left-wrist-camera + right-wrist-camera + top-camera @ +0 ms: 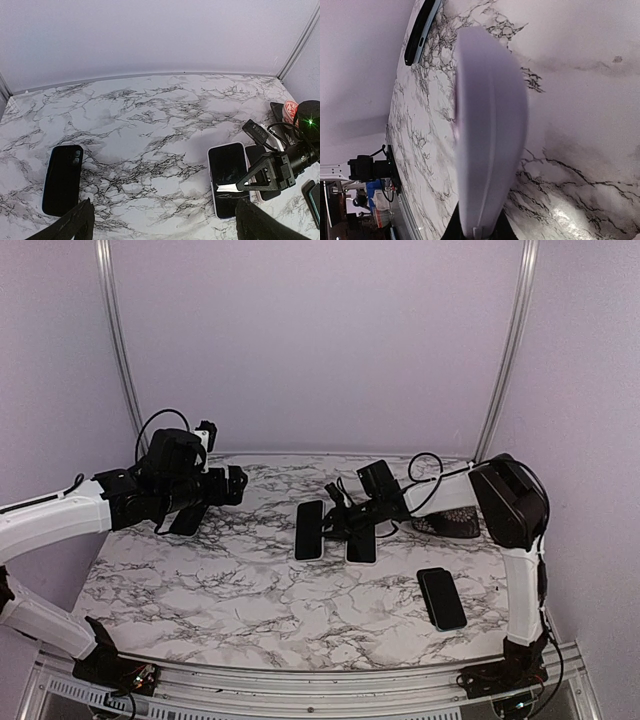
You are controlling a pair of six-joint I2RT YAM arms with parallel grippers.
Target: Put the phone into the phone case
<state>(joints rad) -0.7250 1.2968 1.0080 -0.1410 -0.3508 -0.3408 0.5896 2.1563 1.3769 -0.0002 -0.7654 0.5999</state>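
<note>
Left gripper: jaws fully apart, nothing between them. It hovers over the far-left part of the marble table. In the left wrist view its fingers sit at the two bottom corners, wide apart.

Black phone: flat on the table below the left gripper, close to its left finger and not touched. It lies back up, with the camera cluster at the far corner. It could be an empty black case, can't tell.

Right gripper: jaws together, pinched on the lavender case. The right wrist view shows the case edge-on and blurred, its rim clamped between the fingers at the bottom of the frame.

The case is mid-table. From the left wrist view it is held tilted up off the table, dark glossy face up, with a lavender rim all round. One right-gripper finger reaches over its near right corner. Can't tell whether that dark face is a seated phone or the case's own inside.

Second dark phone: flat, just beside the case on its right and parallel to it, partly under the right gripper.

Teal-edged phone: flat and screen up on the near right of the table, well apart from the others.
</note>
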